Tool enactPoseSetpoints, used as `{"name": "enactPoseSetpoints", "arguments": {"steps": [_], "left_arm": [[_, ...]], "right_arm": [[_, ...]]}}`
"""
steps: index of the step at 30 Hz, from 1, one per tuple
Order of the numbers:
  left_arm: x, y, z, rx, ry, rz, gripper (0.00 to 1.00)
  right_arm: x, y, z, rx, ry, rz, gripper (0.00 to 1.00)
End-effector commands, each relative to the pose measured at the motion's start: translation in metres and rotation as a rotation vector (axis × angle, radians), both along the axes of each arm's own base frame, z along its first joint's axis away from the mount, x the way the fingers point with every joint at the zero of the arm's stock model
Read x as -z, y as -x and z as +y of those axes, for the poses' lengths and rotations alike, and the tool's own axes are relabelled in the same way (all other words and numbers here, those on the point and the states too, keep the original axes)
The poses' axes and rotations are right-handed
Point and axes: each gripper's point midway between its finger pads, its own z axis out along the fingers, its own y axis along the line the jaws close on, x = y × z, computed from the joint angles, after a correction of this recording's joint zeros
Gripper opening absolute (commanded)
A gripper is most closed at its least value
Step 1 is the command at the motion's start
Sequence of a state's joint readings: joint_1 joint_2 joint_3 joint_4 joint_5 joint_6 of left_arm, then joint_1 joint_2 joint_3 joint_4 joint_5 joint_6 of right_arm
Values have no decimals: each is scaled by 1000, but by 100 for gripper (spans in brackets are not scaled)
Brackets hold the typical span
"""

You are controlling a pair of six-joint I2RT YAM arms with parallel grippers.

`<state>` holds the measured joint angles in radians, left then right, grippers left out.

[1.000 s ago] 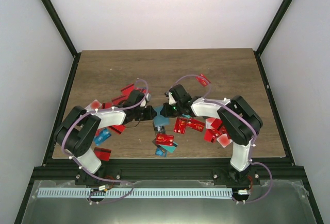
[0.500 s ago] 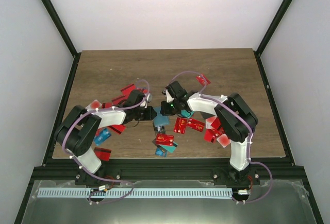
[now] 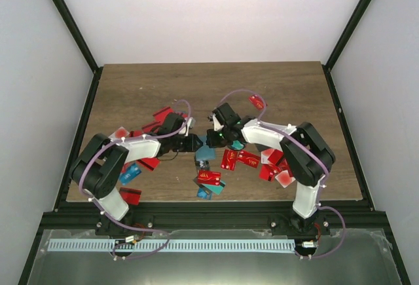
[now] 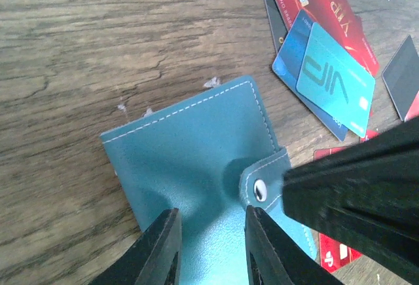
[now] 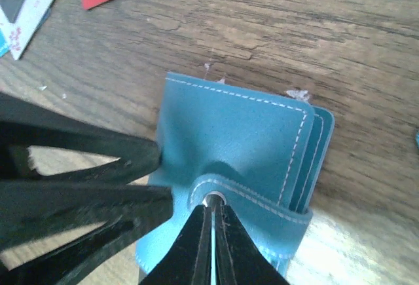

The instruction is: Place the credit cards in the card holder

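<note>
1. Opening step: the card holder (image 4: 190, 160) lies shut on the table (image 4: 98, 36) between both arms, with the credit cards (image 4: 334, 78) loose around it.
2. Next, I judge, the snap must be popped and the clasp tab (image 5: 255, 200) lifted while the cover is pinned.
3. The left gripper (image 4: 211, 232) has its jaws slightly spread, tips on the holder's cover.
4. The right gripper (image 5: 211, 216) has its jaws pressed together at the snap; whether they nip the tab, I cannot tell.
</note>
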<state>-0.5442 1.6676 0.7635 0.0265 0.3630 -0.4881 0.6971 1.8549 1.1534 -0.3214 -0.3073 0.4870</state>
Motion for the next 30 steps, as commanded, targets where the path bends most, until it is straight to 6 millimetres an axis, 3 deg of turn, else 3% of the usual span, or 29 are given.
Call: {"name": "enactPoseSetpoints", "arguments": {"steps": [1, 8, 16, 21, 30], "left_arm": [[-3, -3, -12, 40, 24, -1, 29], [-11, -5, -21, 59, 68, 8, 29], [-15, -6, -23, 58, 73, 17, 28], [-8, -7, -20, 46, 41, 21, 24], [5, -9, -19, 47, 6, 48, 15]], "right_arm": [[-23, 4, -10, 28, -6, -58, 6], [-18, 14, -21, 58, -28, -61, 6], [-19, 2, -21, 101, -39, -100, 6], [-29, -10, -18, 107, -55, -143, 12], [-15, -14, -8, 72, -51, -112, 12]]}}
